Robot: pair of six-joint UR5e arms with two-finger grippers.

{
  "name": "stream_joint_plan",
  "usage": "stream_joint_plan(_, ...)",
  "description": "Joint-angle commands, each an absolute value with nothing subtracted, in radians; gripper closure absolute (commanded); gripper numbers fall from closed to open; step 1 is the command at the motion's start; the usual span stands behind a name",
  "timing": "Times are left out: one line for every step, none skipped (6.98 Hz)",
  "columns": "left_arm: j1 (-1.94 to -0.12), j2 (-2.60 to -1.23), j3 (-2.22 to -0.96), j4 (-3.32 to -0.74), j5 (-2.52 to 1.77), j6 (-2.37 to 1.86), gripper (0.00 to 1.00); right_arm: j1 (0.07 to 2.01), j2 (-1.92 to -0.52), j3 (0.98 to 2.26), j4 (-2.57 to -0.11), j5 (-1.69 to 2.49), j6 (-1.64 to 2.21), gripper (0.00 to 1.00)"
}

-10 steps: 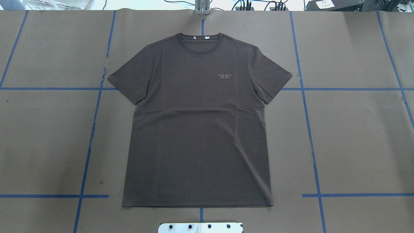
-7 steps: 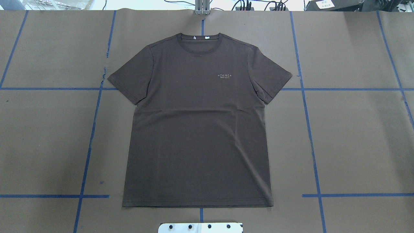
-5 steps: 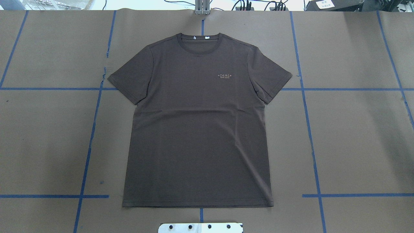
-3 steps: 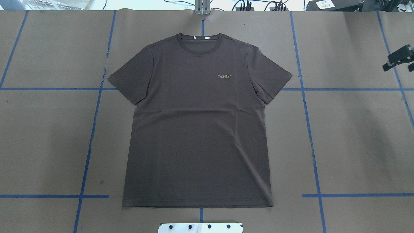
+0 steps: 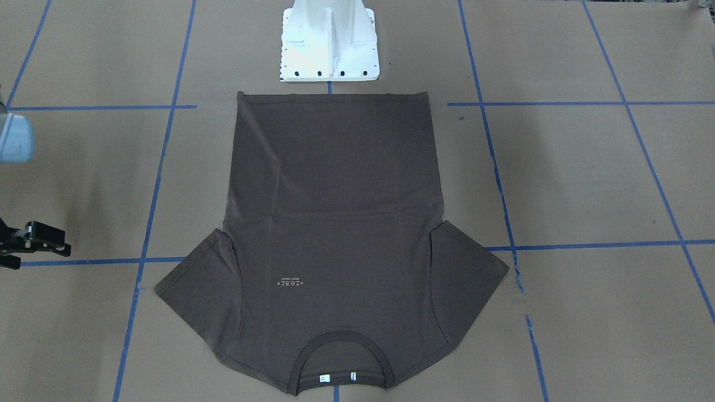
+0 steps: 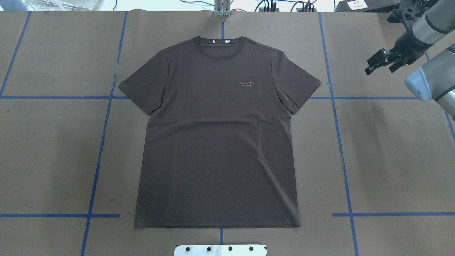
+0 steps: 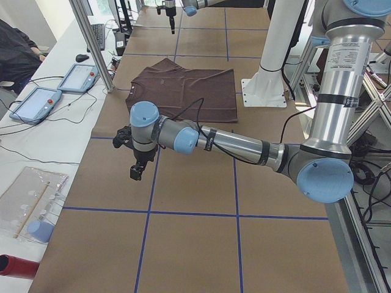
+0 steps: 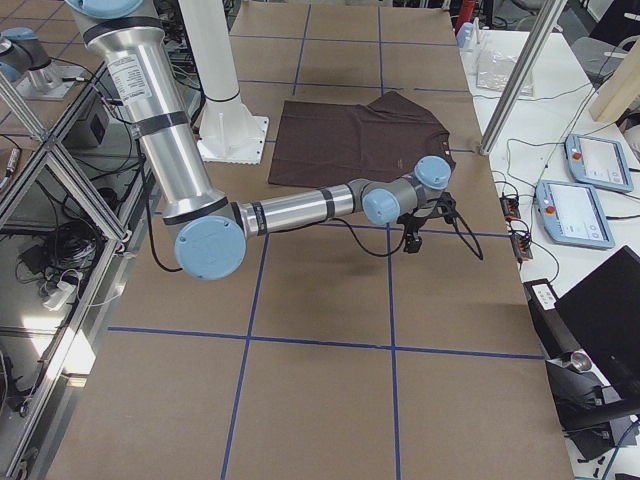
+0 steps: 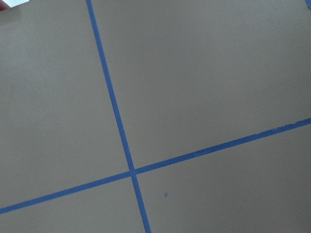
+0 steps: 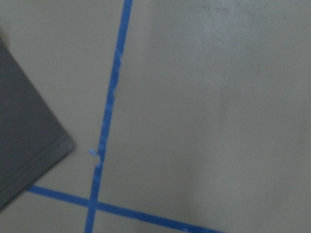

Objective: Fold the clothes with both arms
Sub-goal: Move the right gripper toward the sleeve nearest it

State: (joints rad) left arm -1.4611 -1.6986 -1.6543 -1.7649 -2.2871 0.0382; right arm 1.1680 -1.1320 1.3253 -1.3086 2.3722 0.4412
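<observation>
Since the dark brown short-sleeved T-shirt point(image 6: 217, 149) lies spread flat and face up at the middle of the brown-paper-covered desk point(image 6: 391, 160), no fold has been made. Both sleeves are out, the round ribbed collar point(image 6: 219, 44) is on the side away from the robot, and the hem is nearest the white base plate point(image 5: 329, 44). The task is therefore judged to be at its start, with every fold left to do. Neither arm touches the garment. The black two-finger right hand point(image 6: 383, 65) hangs above bare paper beyond the sleeve on the robot's right point(image 6: 302, 89) and apart from it. Its fingers stand spread with nothing between them. Its wrist camera shows only that sleeve's corner and blue tape lines point(image 10: 109, 111). The left hand point(image 7: 138, 166) hangs over bare paper on the opposite side, well apart from the shirt. It appears in the left side view only, and it is open and empty. No container takes part in the task as far as the views show. The one holder in sight is a clear plastic packet point(image 7: 30, 204) on the white side desk point(image 7: 55, 140). It holds a thin stick and a small pale blue item; anything further is too small to identify.
</observation>
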Motion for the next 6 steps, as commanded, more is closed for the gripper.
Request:
stream_joint_plan(-1.459, -1.704, -1.644, -1.857, -2.287, 0.034, 0.0, 1.106, -0.979, 1.172, -1.168, 2.28, 0.61, 0.0)
stream_joint_plan(-1.459, -1.71, -1.643, -1.859, -2.287, 0.009, 0.0, 1.047, -0.974, 1.169, -1.126, 2.161, 0.714, 0.0)
stream_joint_plan(-1.459, -1.71, -1.643, -1.859, -2.287, -0.009, 0.0, 1.025, -0.963, 1.166, -1.111, 2.148, 0.741, 0.0)
stream_joint_plan(-1.459, -1.71, -1.637, -1.859, -2.289, -0.009, 0.0, 0.987, -0.956, 1.166, -1.111, 2.148, 0.823, 0.0)
stream_joint_plan(-1.459, -1.71, -1.635, -1.859, -2.289, -0.009, 0.0, 0.951, -0.95, 1.166, -1.111, 2.137, 0.85, 0.0)
stream_joint_plan(-1.459, -1.71, -1.634, -1.859, -2.289, -0.009, 0.0, 0.931, -0.937, 1.145, -1.111, 2.106, 0.851, 0.0)
